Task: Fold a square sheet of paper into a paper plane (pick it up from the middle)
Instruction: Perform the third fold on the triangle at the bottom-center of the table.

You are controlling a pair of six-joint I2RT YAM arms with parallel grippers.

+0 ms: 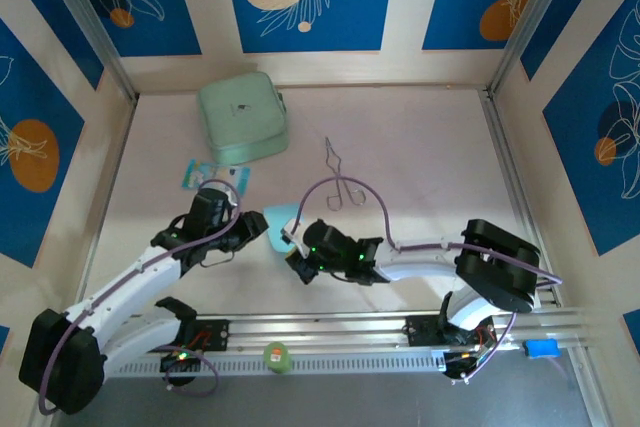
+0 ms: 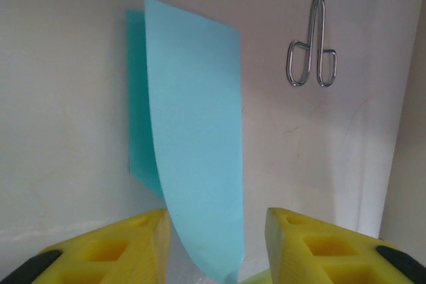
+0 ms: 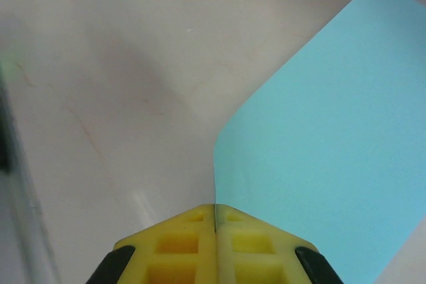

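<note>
Cyan, thin and plain, the square sheet of paper (image 1: 277, 218) is held near the middle of the pale table (image 1: 420, 147), between the two arms. It is bent into a loose, uncreased curve, with a darker layer behind the front one in the left wrist view (image 2: 196, 138).

The right gripper (image 3: 215, 212) is clenched on one edge of the sheet (image 3: 319, 164), its yellow fingers meeting at the paper. The left gripper (image 2: 216, 225) stands released, its jaws apart with the sheet hanging between them.

**Risks.** The sheet hangs from a single edge pinch, so it could swing, slip or twist as that arm moves. Because the bend is not pressed, it may spring flat. If the layers are offset when pressed, the crease would probably run crooked.

**Obscured.** From above, the right gripper covers part of the sheet. Its lower tip is cut off in the left wrist view. Whether it touches the table, or brushes a left pad, cannot be told. Slim metal tongs (image 2: 311, 51) lie well apart.
</note>
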